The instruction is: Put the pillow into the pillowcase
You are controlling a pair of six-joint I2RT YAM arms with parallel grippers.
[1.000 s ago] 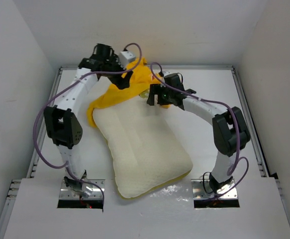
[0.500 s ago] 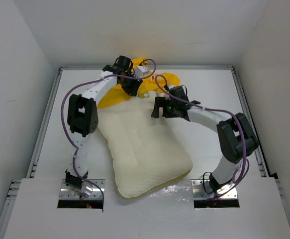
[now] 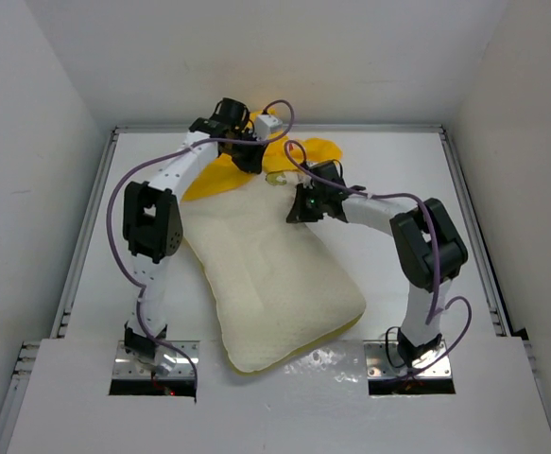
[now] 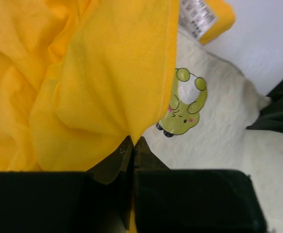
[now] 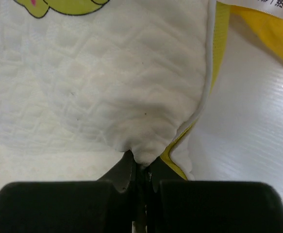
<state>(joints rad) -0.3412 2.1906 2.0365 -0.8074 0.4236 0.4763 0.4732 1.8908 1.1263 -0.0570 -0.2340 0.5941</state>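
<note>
The cream pillow (image 3: 275, 284) lies slantwise across the table's middle, its far end under both grippers. Behind it the yellow pillowcase (image 3: 211, 177) is bunched at the back. My left gripper (image 3: 249, 161) is shut on a fold of the pillowcase (image 4: 97, 87); in the left wrist view the fabric hangs in front of the pillow (image 4: 219, 121), which bears a small green cartoon print. My right gripper (image 3: 298, 210) is shut on the pillow's far right corner (image 5: 146, 145), beside its pale yellow edge band (image 5: 218, 43). More of the pillowcase (image 5: 272, 36) shows to the right of that corner.
White walls close in the white table (image 3: 398, 189) on the left, back and right. A white label (image 4: 197, 14) shows at the pillowcase's edge. Purple cables loop from both arms over the far half of the table. Both arm bases sit at the near edge.
My left arm swung right, towards the pillow's far end, and shut on the pillowcase. My right gripper edged down and towards the near edge and shut on the pillow's corner. The pillowcase still lies at the back.
</note>
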